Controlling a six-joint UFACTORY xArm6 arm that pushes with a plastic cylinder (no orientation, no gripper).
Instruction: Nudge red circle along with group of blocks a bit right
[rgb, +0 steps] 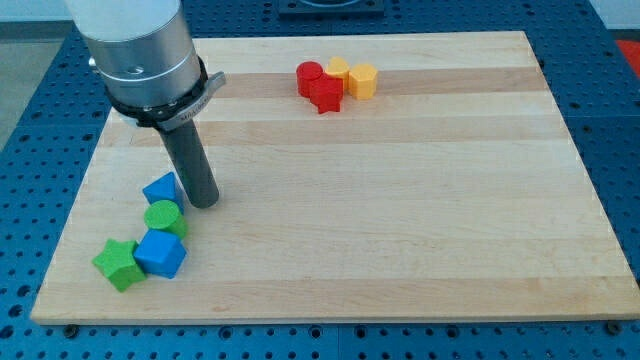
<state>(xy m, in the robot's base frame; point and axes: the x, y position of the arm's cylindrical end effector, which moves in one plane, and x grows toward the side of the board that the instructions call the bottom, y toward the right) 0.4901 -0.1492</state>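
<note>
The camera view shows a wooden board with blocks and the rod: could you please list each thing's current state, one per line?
My tip: down on the wooden board, just right of the blue triangular block, far from the red group.
Red circle: flat, touching red star.
Yellow hexagon blocks and: against the red pair.
Green circle, blue cube, green star: clustered at the view's bottom left.

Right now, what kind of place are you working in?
Probably a robotics lab bench: a wooden board on a blue perforated table, small coloured blocks, my tip beside the blue block.
</note>
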